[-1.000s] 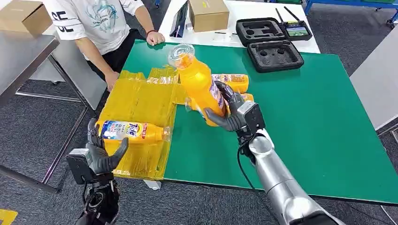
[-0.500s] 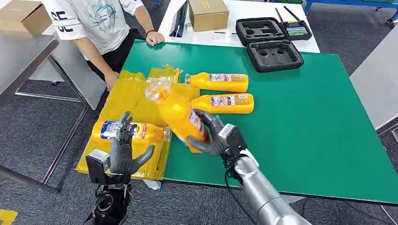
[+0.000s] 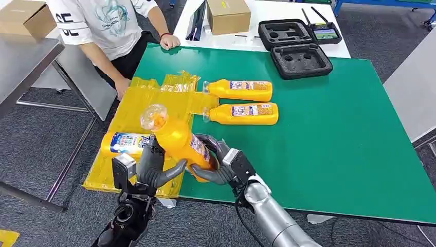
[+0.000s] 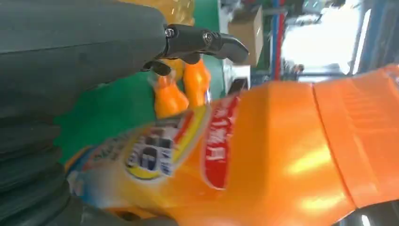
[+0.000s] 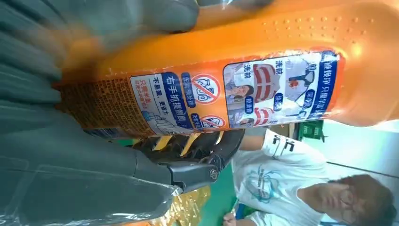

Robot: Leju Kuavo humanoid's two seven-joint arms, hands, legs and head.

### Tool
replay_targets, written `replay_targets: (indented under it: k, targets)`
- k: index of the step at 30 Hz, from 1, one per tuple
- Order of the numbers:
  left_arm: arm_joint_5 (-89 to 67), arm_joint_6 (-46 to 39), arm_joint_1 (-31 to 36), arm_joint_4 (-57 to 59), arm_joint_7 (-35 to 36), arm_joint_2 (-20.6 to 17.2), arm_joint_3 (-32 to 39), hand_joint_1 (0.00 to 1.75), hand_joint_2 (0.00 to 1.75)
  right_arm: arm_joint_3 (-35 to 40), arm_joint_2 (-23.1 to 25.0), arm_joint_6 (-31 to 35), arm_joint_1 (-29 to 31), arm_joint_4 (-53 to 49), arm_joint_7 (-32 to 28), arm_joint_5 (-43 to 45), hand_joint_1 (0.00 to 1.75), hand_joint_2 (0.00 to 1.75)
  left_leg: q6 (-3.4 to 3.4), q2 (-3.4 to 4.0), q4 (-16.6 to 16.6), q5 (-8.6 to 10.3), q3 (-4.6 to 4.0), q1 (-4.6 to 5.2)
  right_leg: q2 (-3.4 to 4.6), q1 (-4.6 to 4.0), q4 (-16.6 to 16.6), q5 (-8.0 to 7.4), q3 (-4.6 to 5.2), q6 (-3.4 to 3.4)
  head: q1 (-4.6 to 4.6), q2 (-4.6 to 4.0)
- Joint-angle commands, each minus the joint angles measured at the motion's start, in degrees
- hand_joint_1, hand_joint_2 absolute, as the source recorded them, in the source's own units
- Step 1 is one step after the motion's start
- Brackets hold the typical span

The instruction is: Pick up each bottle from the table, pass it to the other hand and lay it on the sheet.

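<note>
From the head view, my right hand [image 3: 218, 165] gripped the orange bottle [image 3: 177, 140] around its lower half, tilted, with its clear cap pointing up and away over the yellow sheet [image 3: 146, 110]. My left hand [image 3: 153, 167] was right beside the bottle with its fingers spread and touching its side, but it had not closed on it. One bottle on the sheet [image 3: 126, 143] lay just behind my left hand. Two more bottles [image 3: 241, 102] waited on the green table [image 3: 329, 128].

From the left wrist view, the orange bottle sat close between the thumb and the dark fingers [image 4: 207, 40].

From the right wrist view, my fingers wrapped the bottle's label tightly.

I judged this was the passing step. Next, my left hand needed to close firmly before my right let go.
</note>
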State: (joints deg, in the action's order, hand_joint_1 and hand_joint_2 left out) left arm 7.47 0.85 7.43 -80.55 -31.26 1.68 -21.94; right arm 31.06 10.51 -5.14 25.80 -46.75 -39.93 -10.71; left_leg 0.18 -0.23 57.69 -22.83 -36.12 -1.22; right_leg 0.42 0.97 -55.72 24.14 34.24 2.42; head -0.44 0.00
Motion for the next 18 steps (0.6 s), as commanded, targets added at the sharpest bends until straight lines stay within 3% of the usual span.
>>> replay_targets:
  k: [1,14,15,16,17,18]
  targets:
    - [2.42,2.86,3.92,5.98,1.14,-0.29,-1.90,0.00,1.75,-0.04,-0.78,-0.24,1.40,4.71,-0.07,-0.39,1.75,1.75,0.06,-0.07,-0.06,-0.10,0.34,0.02,-0.13,-0.02,0.05,0.13,-0.37,-0.11,-0.02,0.00]
    - [4.19,3.24,5.15,8.14,1.20,-0.58,-1.97,0.00,1.75,0.61,0.59,-0.28,1.71,7.90,-0.07,-3.19,1.75,1.75,0.04,-0.06,-0.06,-0.06,0.21,0.01,-0.09,-0.01,0.04,0.09,-0.23,-0.08,0.00,0.00]
    - [4.54,2.93,5.06,8.02,1.07,-0.57,-1.71,0.58,1.75,0.64,0.64,-0.38,1.64,7.89,-0.07,-3.31,1.75,1.75,0.06,-0.05,-0.06,-0.13,0.39,0.01,-0.11,-0.03,0.04,0.17,-0.40,-0.14,-0.02,0.00]
    - [4.52,2.86,5.06,7.80,0.92,-0.80,-1.95,1.40,1.75,0.75,0.60,-0.01,1.60,7.81,-0.07,-3.70,1.75,1.75,0.03,-0.02,-0.05,-0.06,0.20,0.01,-0.05,-0.01,0.03,0.08,-0.20,-0.08,-0.02,0.00]
    - [4.52,2.86,5.06,7.80,0.92,-0.80,-1.95,1.43,1.75,0.75,0.60,-0.01,1.60,7.81,-0.07,-3.70,1.75,1.75,0.03,-0.03,-0.05,-0.04,0.17,0.01,-0.06,-0.01,0.04,0.07,-0.18,-0.07,-0.02,-0.02]
    - [4.45,2.80,5.03,7.62,0.83,-1.01,-2.14,1.71,1.75,0.46,0.67,0.08,1.57,7.56,-0.07,-3.56,1.75,1.75,0.04,-0.02,-0.03,-0.10,0.26,-0.01,-0.06,-0.04,0.02,0.11,-0.27,-0.11,-0.02,-0.02]
